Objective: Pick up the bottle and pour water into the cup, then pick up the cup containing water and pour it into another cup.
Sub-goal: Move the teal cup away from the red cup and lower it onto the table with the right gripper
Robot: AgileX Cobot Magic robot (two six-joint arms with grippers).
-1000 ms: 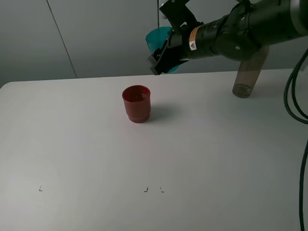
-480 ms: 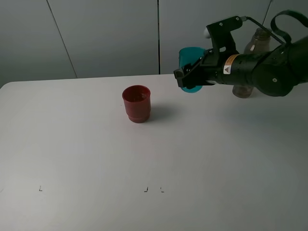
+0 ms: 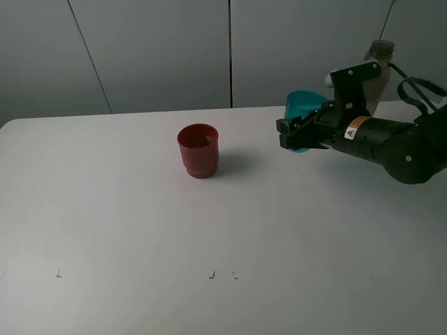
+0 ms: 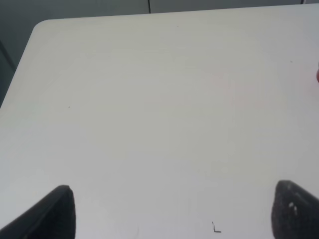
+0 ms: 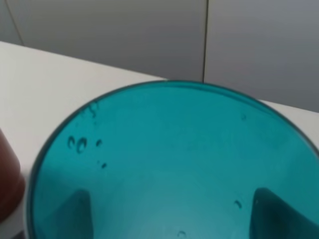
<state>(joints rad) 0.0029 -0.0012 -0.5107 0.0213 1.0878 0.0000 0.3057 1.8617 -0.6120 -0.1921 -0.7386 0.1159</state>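
The teal cup (image 3: 302, 110) is upright at the table's right rear, low over the surface, with my right gripper (image 3: 293, 134) shut on its lower part. In the right wrist view the cup (image 5: 169, 149) fills the frame, droplets cling to its inner wall, and the dark fingers (image 5: 75, 214) show through its sides. The red cup (image 3: 198, 149) stands upright left of it, apart, and appears as a sliver (image 5: 7, 185) in that wrist view. The bottle (image 3: 378, 61) stands behind my right arm, mostly hidden. My left gripper (image 4: 174, 214) hangs open over bare table.
The white table (image 3: 140, 230) has small black corner marks near its front (image 3: 211, 275). A grey panelled wall (image 3: 154, 49) runs behind the rear edge. The right arm's black cables (image 3: 419, 87) loop at the far right.
My right arm has swung right and down with the teal cup, from tilted high beside the red cup to upright near the table. The bottle's top has come into view.
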